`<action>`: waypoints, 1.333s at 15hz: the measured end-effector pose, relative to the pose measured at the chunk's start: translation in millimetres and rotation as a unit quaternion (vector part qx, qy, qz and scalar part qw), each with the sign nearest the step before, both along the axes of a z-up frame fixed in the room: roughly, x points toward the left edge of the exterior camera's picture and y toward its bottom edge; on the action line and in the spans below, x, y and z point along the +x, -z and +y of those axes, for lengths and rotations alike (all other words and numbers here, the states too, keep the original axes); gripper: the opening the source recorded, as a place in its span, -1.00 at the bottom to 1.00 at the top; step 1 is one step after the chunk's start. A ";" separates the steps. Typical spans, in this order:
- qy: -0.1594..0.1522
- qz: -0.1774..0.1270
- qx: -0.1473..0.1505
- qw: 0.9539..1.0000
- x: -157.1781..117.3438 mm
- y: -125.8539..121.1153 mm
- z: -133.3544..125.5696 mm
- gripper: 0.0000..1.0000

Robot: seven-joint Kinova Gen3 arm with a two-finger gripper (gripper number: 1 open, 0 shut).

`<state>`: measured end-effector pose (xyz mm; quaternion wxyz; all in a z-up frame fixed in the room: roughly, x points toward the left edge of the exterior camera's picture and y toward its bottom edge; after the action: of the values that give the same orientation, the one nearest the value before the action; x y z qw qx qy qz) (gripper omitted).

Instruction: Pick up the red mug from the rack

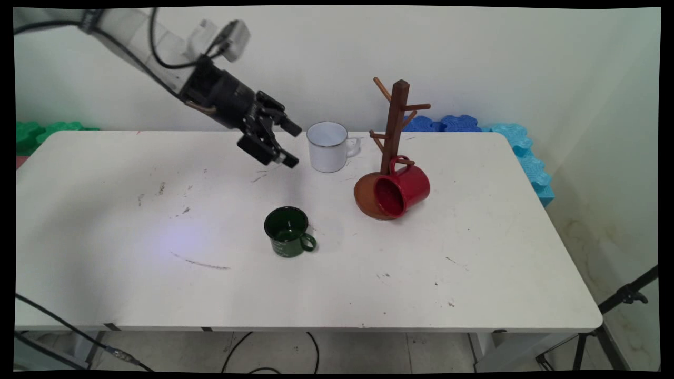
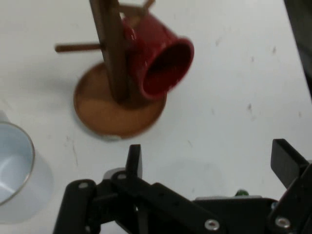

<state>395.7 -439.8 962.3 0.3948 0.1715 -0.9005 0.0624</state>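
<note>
My gripper (image 1: 290, 143) hangs open above the table, just left of a white enamel mug (image 1: 328, 147) that stands upright near the far edge. It holds nothing. A red mug (image 1: 403, 190) hangs by its handle from a low peg of a brown wooden mug tree (image 1: 392, 137), mouth facing the camera. A dark green mug (image 1: 287, 231) stands upright nearer the front, below the gripper. In the hand view the open fingers (image 2: 134, 161) frame bare table, with the red mug (image 2: 158, 61) and the tree's round base (image 2: 105, 114) ahead, and the white mug (image 2: 17, 165) at the left edge.
The white table (image 1: 474, 273) carries scuff marks. Green foam blocks (image 1: 37, 134) lie behind its far left corner and blue foam blocks (image 1: 505, 139) along its far right. A tripod leg (image 1: 626, 297) stands off the table at the lower right.
</note>
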 end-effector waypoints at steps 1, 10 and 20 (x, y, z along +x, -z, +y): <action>-0.004 0.020 -0.003 1.000 8.6 2.9 1.7 1.00; -0.032 0.126 -0.021 0.991 47.3 14.1 11.5 1.00; -0.082 0.147 -0.011 0.986 24.7 6.0 20.0 1.00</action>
<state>420.4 -419.8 956.3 0.5184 0.2478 -0.8147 0.0784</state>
